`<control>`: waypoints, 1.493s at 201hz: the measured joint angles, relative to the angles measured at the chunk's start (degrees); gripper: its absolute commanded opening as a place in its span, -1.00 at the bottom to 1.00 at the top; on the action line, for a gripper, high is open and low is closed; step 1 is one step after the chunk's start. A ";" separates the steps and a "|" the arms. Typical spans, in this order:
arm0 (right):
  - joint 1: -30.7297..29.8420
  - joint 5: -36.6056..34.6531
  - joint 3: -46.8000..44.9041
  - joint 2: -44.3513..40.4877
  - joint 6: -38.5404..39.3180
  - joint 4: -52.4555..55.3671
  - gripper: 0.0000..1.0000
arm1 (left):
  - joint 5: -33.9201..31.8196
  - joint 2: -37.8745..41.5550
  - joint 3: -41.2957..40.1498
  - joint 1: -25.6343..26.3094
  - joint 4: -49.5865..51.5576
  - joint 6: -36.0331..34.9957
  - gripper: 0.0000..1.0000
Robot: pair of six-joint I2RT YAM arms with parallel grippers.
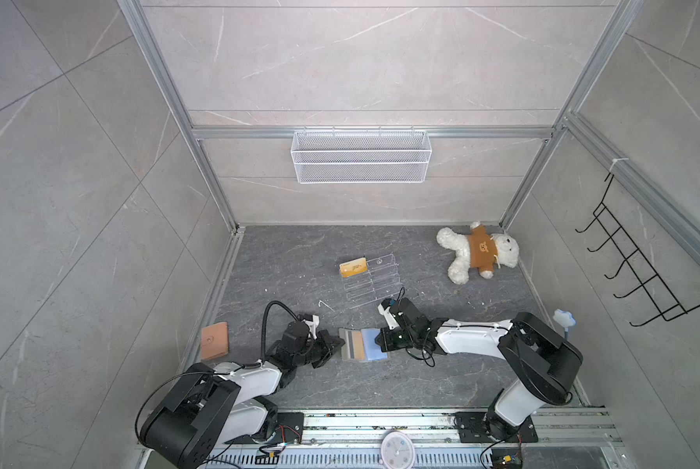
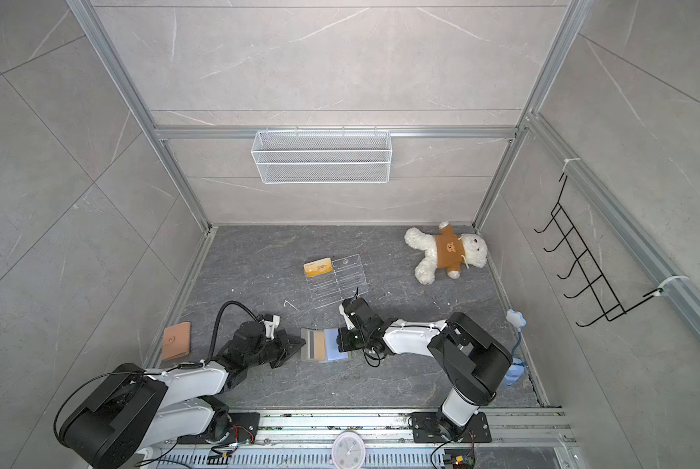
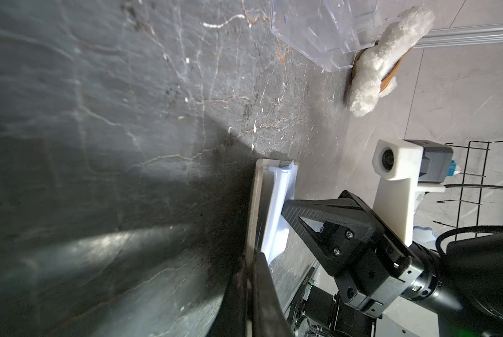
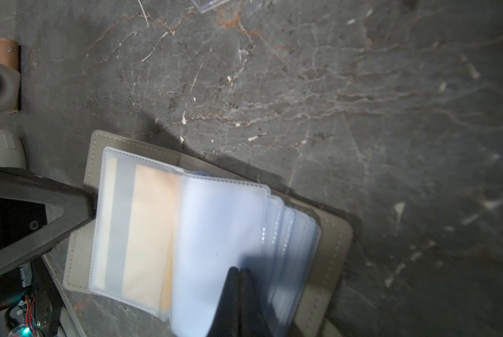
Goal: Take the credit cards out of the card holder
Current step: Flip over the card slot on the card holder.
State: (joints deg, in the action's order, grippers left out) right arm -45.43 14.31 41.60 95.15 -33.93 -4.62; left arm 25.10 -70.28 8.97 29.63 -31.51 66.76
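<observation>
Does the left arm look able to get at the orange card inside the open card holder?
Likely yes: the left gripper is shut at the edge of the card holder, beside the orange card in its clear sleeve, with nothing between them. The right gripper, also shut, rests on the blue sleeves.

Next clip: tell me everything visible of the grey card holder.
The card holder lies open and flat on the dark marbled surface between the arms: grey stitched cover, fanned frosted clear sleeves. One sleeve shows a gold-orange credit card with a grey stripe. The right gripper, shut, presses the bluish sleeves; the left gripper is shut on the edge nearest the card.
</observation>
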 measured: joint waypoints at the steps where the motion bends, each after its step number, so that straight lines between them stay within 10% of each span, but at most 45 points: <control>1: 0.00 0.00 0.00 -0.02 0.00 0.02 -1.00 | 0.00 0.11 0.04 0.00 0.17 -0.09 -1.00; 162: 0.04 -5.35 0.61 -3.54 -1.03 10.56 -1.00 | -0.09 4.55 5.73 2.25 10.40 -5.95 -1.00; 300: 0.00 -5.09 0.33 -3.34 -1.70 9.53 -1.00 | 0.37 -9.40 6.86 7.52 -10.75 -2.12 -1.00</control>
State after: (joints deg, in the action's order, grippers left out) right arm -45.43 9.21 41.93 91.81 -35.64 4.91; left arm 25.47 -79.68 15.84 37.15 -42.26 64.64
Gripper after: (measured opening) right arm 0.050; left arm 0.051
